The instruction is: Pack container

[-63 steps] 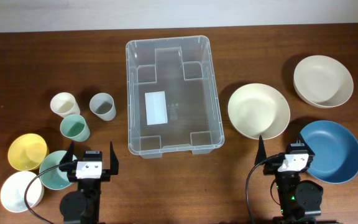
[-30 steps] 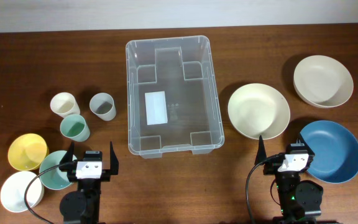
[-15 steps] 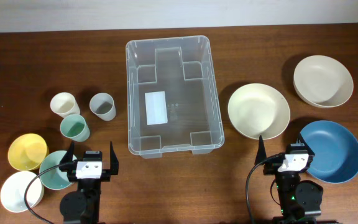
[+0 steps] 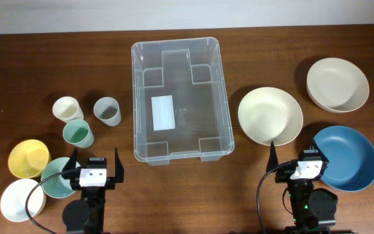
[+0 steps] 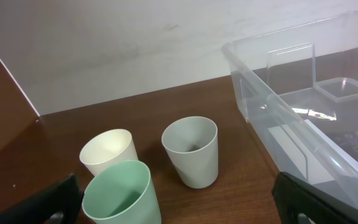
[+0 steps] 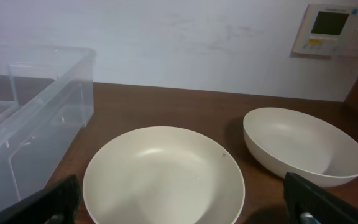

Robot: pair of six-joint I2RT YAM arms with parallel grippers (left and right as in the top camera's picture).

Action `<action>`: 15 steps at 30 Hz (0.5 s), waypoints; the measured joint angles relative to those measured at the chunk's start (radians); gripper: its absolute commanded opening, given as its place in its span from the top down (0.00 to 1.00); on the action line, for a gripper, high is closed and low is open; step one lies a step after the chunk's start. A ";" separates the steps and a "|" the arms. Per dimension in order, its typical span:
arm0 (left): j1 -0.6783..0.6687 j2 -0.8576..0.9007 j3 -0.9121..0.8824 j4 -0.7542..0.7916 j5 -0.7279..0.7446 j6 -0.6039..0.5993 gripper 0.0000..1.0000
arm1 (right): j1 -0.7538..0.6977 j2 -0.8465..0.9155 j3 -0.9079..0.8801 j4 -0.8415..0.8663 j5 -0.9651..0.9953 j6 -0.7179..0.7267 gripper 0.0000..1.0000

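The large clear plastic container [image 4: 179, 97] stands empty at the table's middle, a white label on its bottom; its wall also shows in the left wrist view [image 5: 303, 118] and the right wrist view [image 6: 30, 106]. My left gripper [image 4: 96, 168] is open and empty near the front edge, left of the container. My right gripper [image 4: 299, 162] is open and empty at the front right. In the left wrist view, my left fingers [image 5: 179, 202] frame three cups. In the right wrist view, my right fingers [image 6: 182, 202] frame a cream bowl.
Left: cream cup [image 4: 67, 108], grey cup [image 4: 108, 110], green cup [image 4: 78, 134], yellow bowl [image 4: 28, 158], teal bowl [image 4: 57, 179], white bowl [image 4: 21, 200]. Right: cream bowl [image 4: 270, 116], beige bowl [image 4: 337, 84], blue bowl [image 4: 346, 158]. A wall thermostat [image 6: 331, 28] is behind.
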 measured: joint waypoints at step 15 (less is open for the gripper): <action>0.000 0.000 0.000 0.002 0.005 -0.030 0.00 | 0.000 0.000 0.000 -0.001 -0.010 0.000 0.01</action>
